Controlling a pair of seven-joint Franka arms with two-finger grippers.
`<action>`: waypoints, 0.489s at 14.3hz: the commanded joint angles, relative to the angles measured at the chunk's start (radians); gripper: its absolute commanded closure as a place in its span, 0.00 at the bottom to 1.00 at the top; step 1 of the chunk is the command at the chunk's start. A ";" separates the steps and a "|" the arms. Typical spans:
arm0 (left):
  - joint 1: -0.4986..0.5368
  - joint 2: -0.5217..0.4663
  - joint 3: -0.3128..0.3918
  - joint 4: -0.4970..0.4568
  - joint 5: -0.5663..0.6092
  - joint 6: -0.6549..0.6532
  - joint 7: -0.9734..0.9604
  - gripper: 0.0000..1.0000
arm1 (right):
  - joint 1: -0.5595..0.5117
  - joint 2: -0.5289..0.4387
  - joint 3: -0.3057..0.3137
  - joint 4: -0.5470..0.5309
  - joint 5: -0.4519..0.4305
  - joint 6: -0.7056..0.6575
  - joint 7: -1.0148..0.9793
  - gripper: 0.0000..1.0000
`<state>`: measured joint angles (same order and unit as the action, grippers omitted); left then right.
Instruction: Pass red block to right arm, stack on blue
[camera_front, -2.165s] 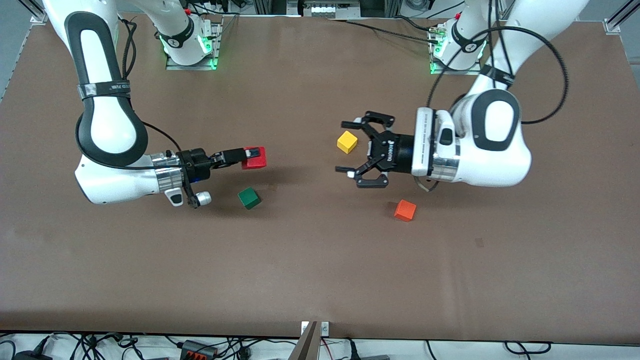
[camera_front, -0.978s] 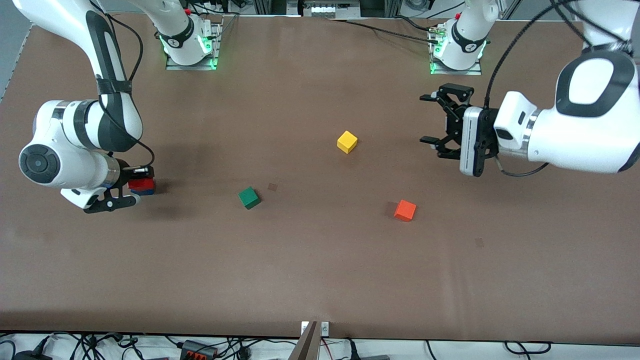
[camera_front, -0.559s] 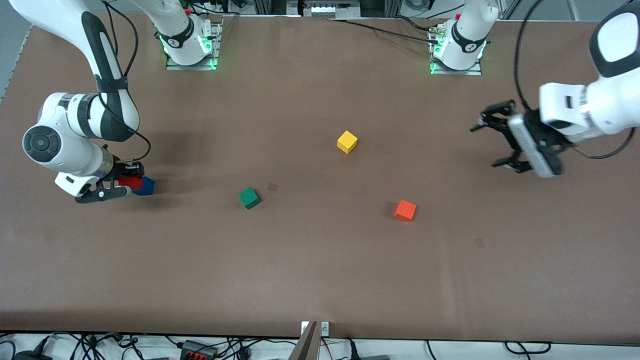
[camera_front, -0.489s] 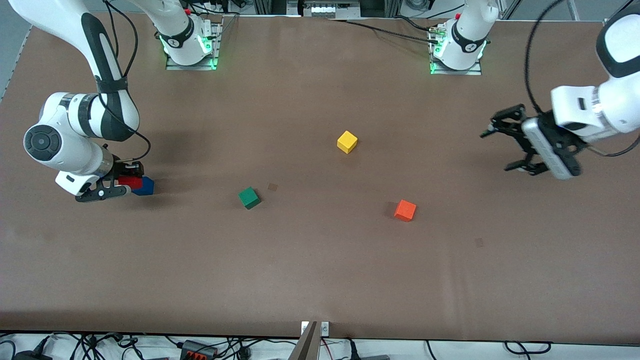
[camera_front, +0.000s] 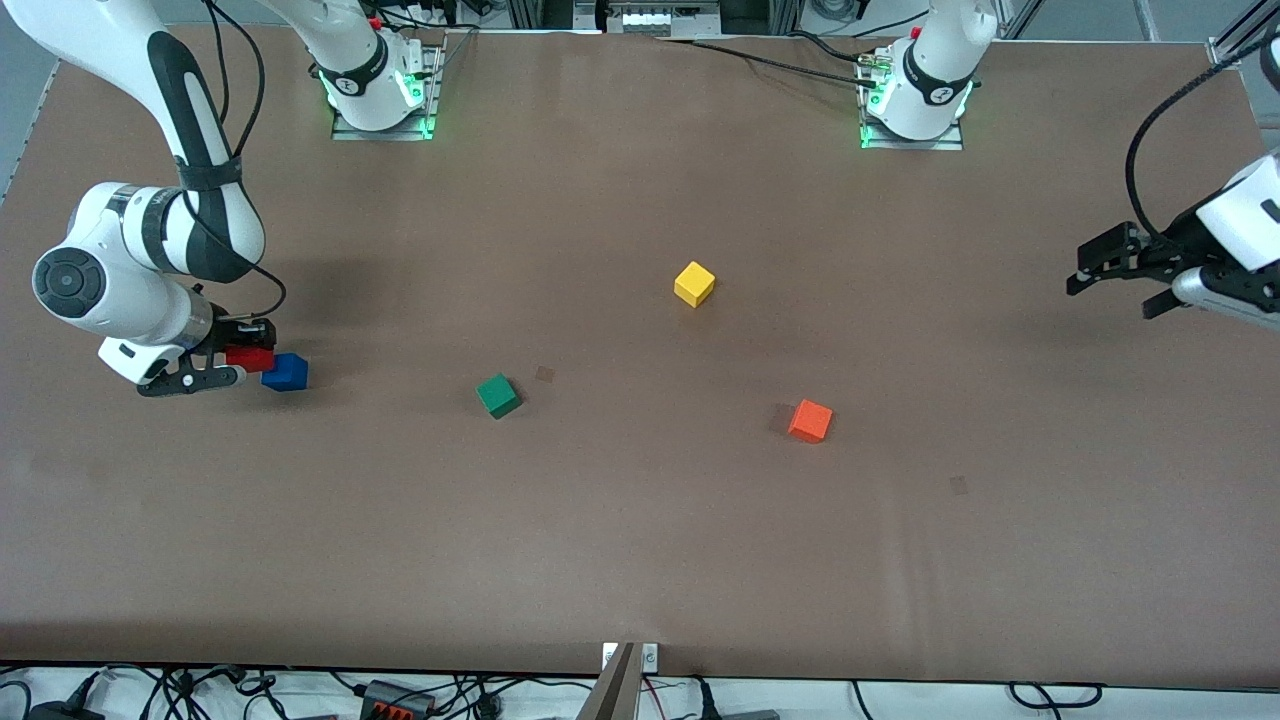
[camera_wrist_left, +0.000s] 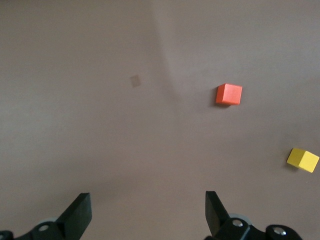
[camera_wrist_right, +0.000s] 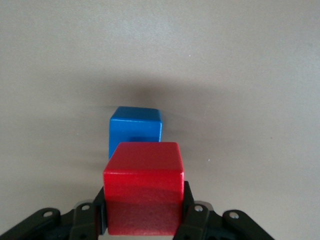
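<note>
The red block (camera_front: 249, 357) is held in my right gripper (camera_front: 250, 356), whose slim black fingers are shut on its sides. It hangs low, just beside the dark-blue cube (camera_front: 285, 372), toward the right arm's end of the table. In the right wrist view the red block (camera_wrist_right: 143, 190) fills the gripper (camera_wrist_right: 143, 220) and covers one edge of the blue cube (camera_wrist_right: 136, 131). My left gripper (camera_front: 1108, 298) is open and empty over the left arm's end of the table. Its fingers stand wide apart in the left wrist view (camera_wrist_left: 147, 215).
A green cube (camera_front: 497, 395), a yellow cube (camera_front: 694, 284) and an orange cube (camera_front: 810, 421) lie apart on the brown table (camera_front: 640, 540). The left wrist view also shows the orange cube (camera_wrist_left: 229, 94) and the yellow cube (camera_wrist_left: 302, 160).
My right gripper carried the red block from mid-table to the blue cube, then shifted slightly off it, uncovering it. My left arm drew back to its end of the table.
</note>
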<state>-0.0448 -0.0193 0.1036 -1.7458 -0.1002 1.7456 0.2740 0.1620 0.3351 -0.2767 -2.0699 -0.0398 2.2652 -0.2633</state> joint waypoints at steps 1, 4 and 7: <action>-0.010 0.001 -0.034 0.109 0.079 -0.168 -0.151 0.00 | -0.002 -0.002 0.011 -0.013 0.055 0.014 -0.016 1.00; -0.009 0.002 -0.120 0.160 0.163 -0.209 -0.260 0.00 | -0.002 0.018 0.013 -0.007 0.072 0.014 -0.016 1.00; 0.000 0.040 -0.121 0.228 0.140 -0.209 -0.251 0.00 | -0.002 0.019 0.013 0.010 0.072 0.008 -0.016 1.00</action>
<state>-0.0591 -0.0256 -0.0174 -1.5963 0.0317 1.5624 0.0245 0.1636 0.3583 -0.2687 -2.0692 0.0164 2.2666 -0.2633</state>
